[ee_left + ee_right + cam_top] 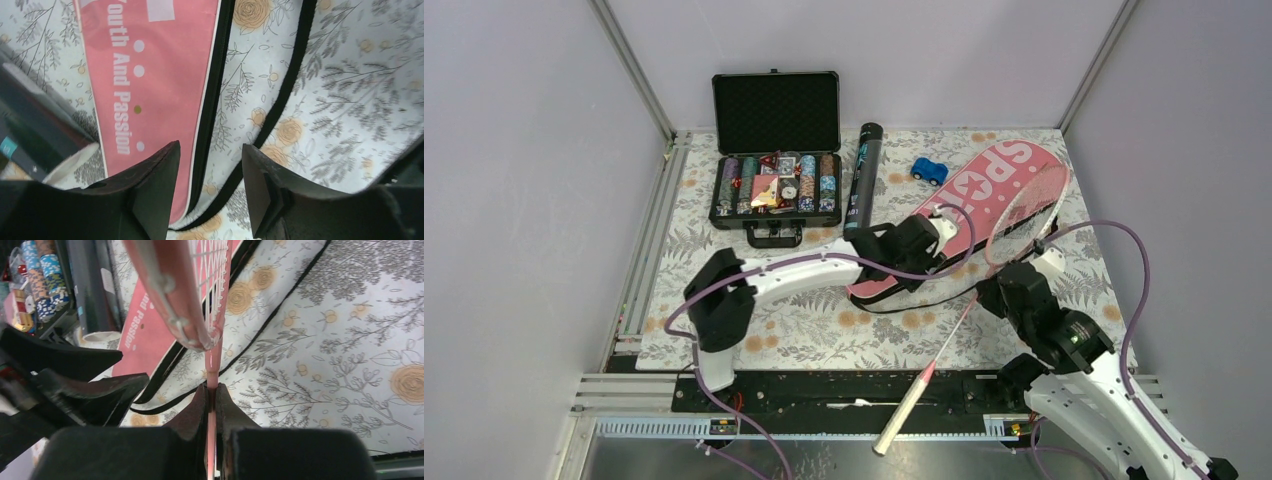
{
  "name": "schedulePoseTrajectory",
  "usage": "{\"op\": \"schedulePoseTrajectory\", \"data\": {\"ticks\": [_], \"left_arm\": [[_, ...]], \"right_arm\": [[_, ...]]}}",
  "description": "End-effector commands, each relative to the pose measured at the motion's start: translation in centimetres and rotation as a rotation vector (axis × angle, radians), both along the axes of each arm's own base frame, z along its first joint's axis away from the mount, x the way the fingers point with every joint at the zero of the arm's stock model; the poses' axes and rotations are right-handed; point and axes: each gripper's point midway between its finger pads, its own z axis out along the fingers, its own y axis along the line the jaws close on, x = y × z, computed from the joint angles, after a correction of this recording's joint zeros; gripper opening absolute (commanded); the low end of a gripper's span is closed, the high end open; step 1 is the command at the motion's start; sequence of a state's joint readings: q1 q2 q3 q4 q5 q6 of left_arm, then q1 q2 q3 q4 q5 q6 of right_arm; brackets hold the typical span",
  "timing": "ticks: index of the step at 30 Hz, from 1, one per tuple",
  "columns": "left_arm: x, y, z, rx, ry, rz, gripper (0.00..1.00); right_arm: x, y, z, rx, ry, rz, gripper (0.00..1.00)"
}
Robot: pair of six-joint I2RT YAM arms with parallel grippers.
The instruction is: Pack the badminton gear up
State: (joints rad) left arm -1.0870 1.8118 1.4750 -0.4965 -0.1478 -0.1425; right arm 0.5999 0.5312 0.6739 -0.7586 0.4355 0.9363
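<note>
The right gripper [210,390] is pinched tight on the thin shaft of the racket [944,350], with the handle trailing toward 6 o'clock. So slim a hold may let it twist or slip short of the cover [969,200] at 2 o'clock. The left gripper [210,165], half open and empty, hovers over the cover's edge and the strap [280,110], crowding the way in. Beyond are the tube [864,175] at 12, the chip case [774,190] at 11 and the toy car [929,170] at 1.

Tube [865,178] right of chip case [776,112], car [929,171] left of cover [1002,168]
</note>
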Motion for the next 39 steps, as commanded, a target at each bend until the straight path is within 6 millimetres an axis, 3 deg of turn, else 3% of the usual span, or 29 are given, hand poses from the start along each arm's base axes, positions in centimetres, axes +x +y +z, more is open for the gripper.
{"op": "schedulePoseTrajectory", "data": {"ticks": [1,5,10,19,21,23,25,26,33,35,39], "left_arm": [[2.2,-3.3,0.2,-0.008,-0.111,-0.075,0.54],[3.5,-4.6,-2.5,0.052,-0.113,-0.071,0.55],[4.0,-6.4,-4.5,0.037,-0.09,-0.062,0.56],[5.6,-6.6,-7.0,0.081,-0.119,-0.001,0.54],[5.9,-6.4,-7.3,0.09,-0.129,0.014,0.44],[6.1,-6.3,-7.2,0.091,-0.141,0.019,0.23],[6.1,-6.2,-6.4,0.073,-0.155,0.024,0.02],[6.0,-6.1,-6.0,0.062,-0.156,0.028,0.0],[4.6,-7.0,1.2,-0.178,-0.135,0.049,0.0],[4.3,-7.1,2.7,-0.219,-0.12,0.048,0.0],[4.6,-6.7,4.6,-0.308,-0.045,0.103,0.0]], "right_arm": [[-0.3,-2.7,0.0,-0.065,-0.032,-0.096,0.0],[-0.5,-3.5,0.3,-0.081,-0.049,-0.118,0.0],[-0.5,-3.7,0.4,-0.092,-0.056,-0.117,0.0],[-0.7,-3.6,0.8,-0.081,-0.063,-0.102,0.0],[-0.9,-3.6,0.5,-0.063,-0.064,-0.108,0.0],[-1.0,-3.2,0.3,-0.035,-0.059,-0.103,0.0],[-1.1,-3.0,0.3,-0.022,-0.054,-0.096,0.0],[-1.2,-3.0,0.3,-0.025,-0.05,-0.098,0.0],[0.3,-4.1,1.3,-0.129,-0.062,-0.138,0.0],[0.9,-4.2,1.4,-0.148,-0.043,-0.15,0.0],[2.2,-2.6,1.1,-0.033,-0.009,-0.128,0.0]]}}
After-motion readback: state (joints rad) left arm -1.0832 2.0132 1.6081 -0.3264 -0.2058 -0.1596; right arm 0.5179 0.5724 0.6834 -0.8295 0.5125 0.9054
